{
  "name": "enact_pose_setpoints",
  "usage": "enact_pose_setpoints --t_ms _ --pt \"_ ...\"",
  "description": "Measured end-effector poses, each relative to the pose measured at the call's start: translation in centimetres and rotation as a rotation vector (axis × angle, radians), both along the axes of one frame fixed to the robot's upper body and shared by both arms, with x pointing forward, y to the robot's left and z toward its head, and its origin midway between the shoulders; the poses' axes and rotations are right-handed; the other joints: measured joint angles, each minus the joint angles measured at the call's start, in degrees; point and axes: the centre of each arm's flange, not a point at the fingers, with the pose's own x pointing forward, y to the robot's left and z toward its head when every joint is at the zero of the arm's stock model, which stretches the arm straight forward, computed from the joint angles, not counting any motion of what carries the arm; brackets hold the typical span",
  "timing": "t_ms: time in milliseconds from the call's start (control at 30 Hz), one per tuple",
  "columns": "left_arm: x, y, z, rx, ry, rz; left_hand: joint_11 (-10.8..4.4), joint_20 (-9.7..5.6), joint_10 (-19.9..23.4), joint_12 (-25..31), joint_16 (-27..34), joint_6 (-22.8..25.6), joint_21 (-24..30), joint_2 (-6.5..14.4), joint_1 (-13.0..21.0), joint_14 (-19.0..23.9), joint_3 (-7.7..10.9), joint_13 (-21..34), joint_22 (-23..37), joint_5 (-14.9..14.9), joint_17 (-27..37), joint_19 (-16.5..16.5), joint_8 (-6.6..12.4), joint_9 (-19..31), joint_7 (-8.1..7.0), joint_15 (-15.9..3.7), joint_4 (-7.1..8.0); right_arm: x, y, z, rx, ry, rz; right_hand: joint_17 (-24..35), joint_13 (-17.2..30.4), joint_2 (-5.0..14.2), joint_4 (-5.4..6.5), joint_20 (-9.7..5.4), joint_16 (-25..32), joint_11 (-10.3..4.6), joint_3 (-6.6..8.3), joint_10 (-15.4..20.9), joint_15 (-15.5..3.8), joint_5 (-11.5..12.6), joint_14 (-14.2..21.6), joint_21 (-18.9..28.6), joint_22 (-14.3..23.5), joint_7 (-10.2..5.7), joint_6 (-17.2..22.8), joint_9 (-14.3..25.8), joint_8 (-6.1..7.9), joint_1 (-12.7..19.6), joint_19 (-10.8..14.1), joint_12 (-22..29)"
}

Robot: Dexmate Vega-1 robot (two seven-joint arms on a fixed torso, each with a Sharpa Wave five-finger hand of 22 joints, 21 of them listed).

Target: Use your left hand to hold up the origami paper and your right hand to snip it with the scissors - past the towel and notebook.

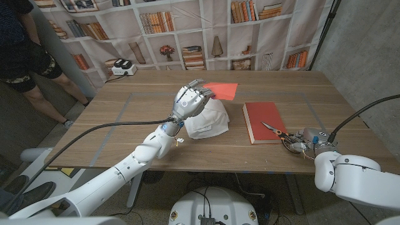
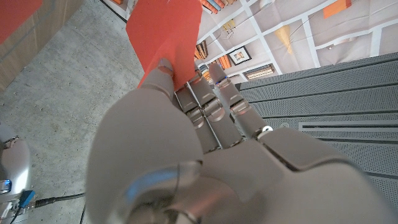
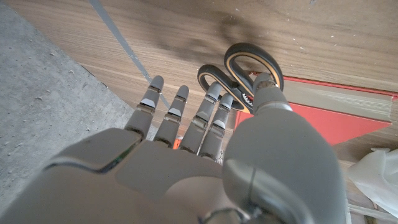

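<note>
left hand (image 1: 189,100) raised, pinching the origami paper (image 1: 222,90) — right hand (image 1: 304,141) low, fingers on the scissors (image 1: 273,129).

No legible text, label, brand, number or sign on any surface, book spines on the printed bookshelf backdrop (image 1: 187,25) too small and blurred to make out

White-shelled arms, black cables, grey segmented fingers (image 3: 180,109) with pale pads.
</note>
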Motion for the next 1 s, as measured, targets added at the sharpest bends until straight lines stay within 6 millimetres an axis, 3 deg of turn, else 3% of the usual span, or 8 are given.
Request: enact_pose_setpoints --t_ms 1000 --pt "0.7 0.1 0.2 0.000 0.007 -0.007 0.02 0.31 0.0 0.2 0.0 -0.2 0.0 -0.2 -0.2 0.0 0.47 -0.1 0.0 0.0 0.2 -0.3 -0.01 0.0 -0.19 0.00 0.00 1.1 0.1 -0.5 -0.003 0.006 -0.016 0.3 0.0 0.29 0.00 0.00 0.0 -0.21 -0.01 0.2 0.00 0.0 0.6 0.0 0.0 0.00 0.0 0.0 0.01 -0.3 0.0 0.0"
